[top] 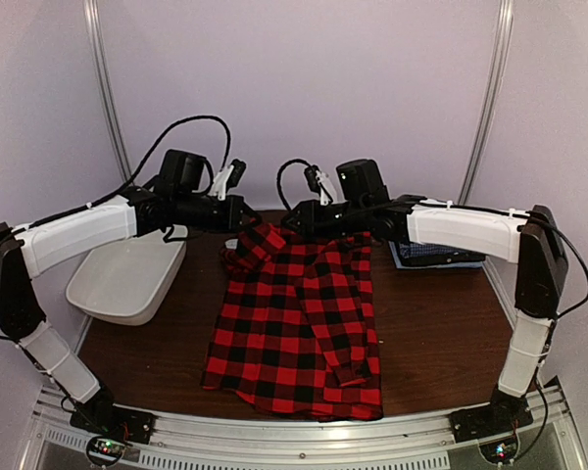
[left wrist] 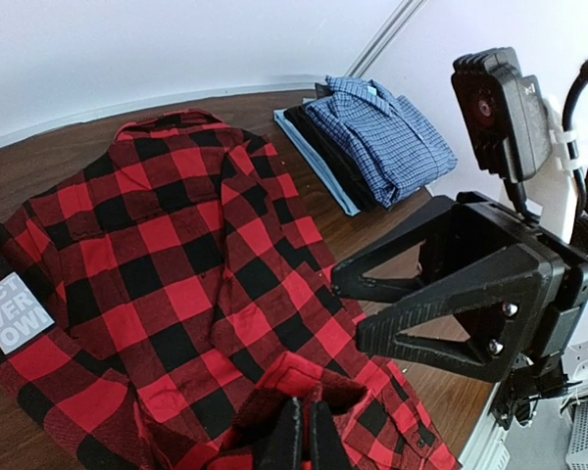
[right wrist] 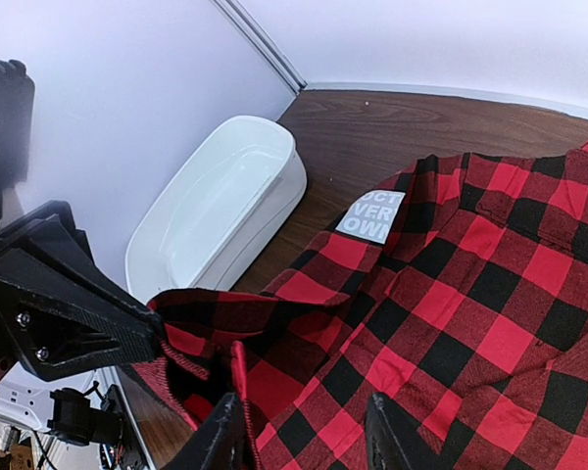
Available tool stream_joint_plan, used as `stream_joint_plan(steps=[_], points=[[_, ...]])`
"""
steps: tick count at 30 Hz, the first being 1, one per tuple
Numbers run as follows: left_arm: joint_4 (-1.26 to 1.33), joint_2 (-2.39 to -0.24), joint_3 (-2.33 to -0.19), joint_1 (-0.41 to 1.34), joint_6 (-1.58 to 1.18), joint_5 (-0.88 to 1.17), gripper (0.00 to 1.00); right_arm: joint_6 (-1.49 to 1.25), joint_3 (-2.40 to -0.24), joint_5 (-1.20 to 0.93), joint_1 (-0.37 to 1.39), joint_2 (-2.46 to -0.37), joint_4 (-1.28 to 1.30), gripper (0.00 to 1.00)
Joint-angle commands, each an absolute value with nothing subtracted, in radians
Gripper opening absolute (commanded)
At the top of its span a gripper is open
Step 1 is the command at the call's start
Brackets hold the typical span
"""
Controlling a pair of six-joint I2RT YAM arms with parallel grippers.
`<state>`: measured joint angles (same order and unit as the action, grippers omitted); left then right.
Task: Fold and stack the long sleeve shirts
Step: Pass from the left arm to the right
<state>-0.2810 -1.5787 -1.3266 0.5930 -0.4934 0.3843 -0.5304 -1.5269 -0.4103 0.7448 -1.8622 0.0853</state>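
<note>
Dark wood table (top: 441, 333) and pale walls frame the job, and I have both arms stretched to the far edge. My left gripper (left wrist: 304, 416) has its fingers pressed together on a bunched fold of the red-and-black plaid flannel shirt (top: 299, 313), holding that far-left corner a little off the wood. Just to its right, my right gripper (right wrist: 304, 411) hangs over the same far edge with its fingers spread wide. Cloth lies between and under them, but they are not gripping it.

From both claws the flannel runs back toward the bases, so its long axis goes far to near down the middle of the table. It lies mostly flat, with a white printed label (left wrist: 15, 313) showing on it. I judge the right claw must close on the far hem before I can carry that edge nearward for a fold. It is the arm nearer the free far-right part.

The blue-and-white check shirt (left wrist: 382, 132) sits folded on a small stack at far right, apart from the flannel. A white tub (right wrist: 260, 230) stands at left.
</note>
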Motion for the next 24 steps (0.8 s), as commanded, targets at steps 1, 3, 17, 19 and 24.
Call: stream_joint_plan(steps=[1,3,17,19,24], points=[[-0.221,-1.592,-1.368,0.604,-0.503,0.409,0.00,-0.540,-1.521,-0.425,0.752,-1.825,0.059,0.44],[-0.216,-1.596,-1.371,0.604,-0.504,0.416,0.00,-0.537,-1.525,-0.424,0.751,-1.826,0.059,0.44],[-0.214,-1.606,-1.378,0.611,-0.502,0.430,0.00,-0.491,-1.541,-0.436,0.782,-1.848,0.053,0.50],[-0.214,-1.609,-1.379,0.611,-0.502,0.434,0.00,-0.471,-1.541,-0.435,0.792,-1.847,0.054,0.52],[-0.212,-1.613,-1.384,0.611,-0.501,0.441,0.00,-0.437,-1.547,-0.435,0.807,-1.860,0.056,0.54]])
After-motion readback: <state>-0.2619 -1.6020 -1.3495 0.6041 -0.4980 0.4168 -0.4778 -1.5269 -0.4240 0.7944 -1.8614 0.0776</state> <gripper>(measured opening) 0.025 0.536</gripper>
